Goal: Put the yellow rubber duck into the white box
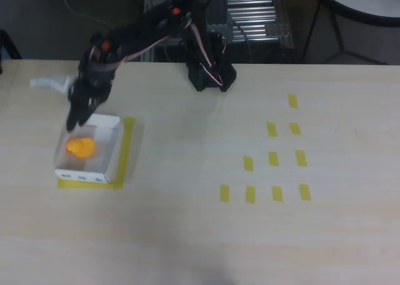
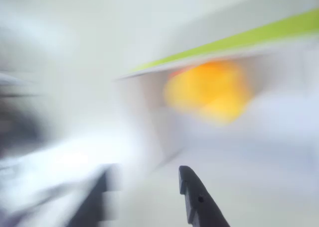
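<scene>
The yellow rubber duck [image 1: 80,147] lies inside the white box [image 1: 107,166] at the table's left in the overhead view. My gripper [image 1: 74,124] hovers over the box's far left corner, just above and behind the duck, not touching it. In the blurred wrist view the duck [image 2: 209,90] shows as an orange-yellow blob beyond the box wall [image 2: 149,117]. Two dark fingertips [image 2: 197,197] stand apart at the bottom with nothing between them, so the gripper is open.
The box sits on a square of yellow tape [image 1: 125,157]. Several short yellow tape strips [image 1: 273,159] mark the table's right half. The arm's black base [image 1: 209,72] stands at the back edge.
</scene>
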You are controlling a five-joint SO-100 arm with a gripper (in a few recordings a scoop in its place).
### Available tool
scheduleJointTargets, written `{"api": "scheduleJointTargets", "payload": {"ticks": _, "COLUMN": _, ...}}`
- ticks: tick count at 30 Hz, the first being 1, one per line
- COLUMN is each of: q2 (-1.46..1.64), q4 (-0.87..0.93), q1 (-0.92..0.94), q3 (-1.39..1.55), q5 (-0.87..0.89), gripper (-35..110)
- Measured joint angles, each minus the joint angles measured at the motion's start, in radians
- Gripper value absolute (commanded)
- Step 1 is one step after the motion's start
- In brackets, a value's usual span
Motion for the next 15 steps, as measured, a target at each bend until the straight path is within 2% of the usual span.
{"api": "scheduleJointTargets", "payload": {"ticks": 4, "q2": 0.396, "q4": -0.051, "q1": -0.19, "q3": 0.101, "q5": 0.143, "gripper": 0}}
{"api": "scheduleJointTargets", "payload": {"ticks": 9, "q2": 1.051, "q4": -0.184, "q1": -0.517, "q3": 0.692, "q5": 0.21, "gripper": 0}}
{"api": "scheduleJointTargets", "payload": {"ticks": 12, "q2": 1.388, "q4": -0.149, "q1": -0.672, "q3": 1.091, "q5": 0.295, "gripper": 0}}
{"api": "scheduleJointTargets", "payload": {"ticks": 15, "q2": 1.568, "q4": -0.025, "q1": -0.752, "q3": 1.333, "q5": 0.419, "gripper": 0}}
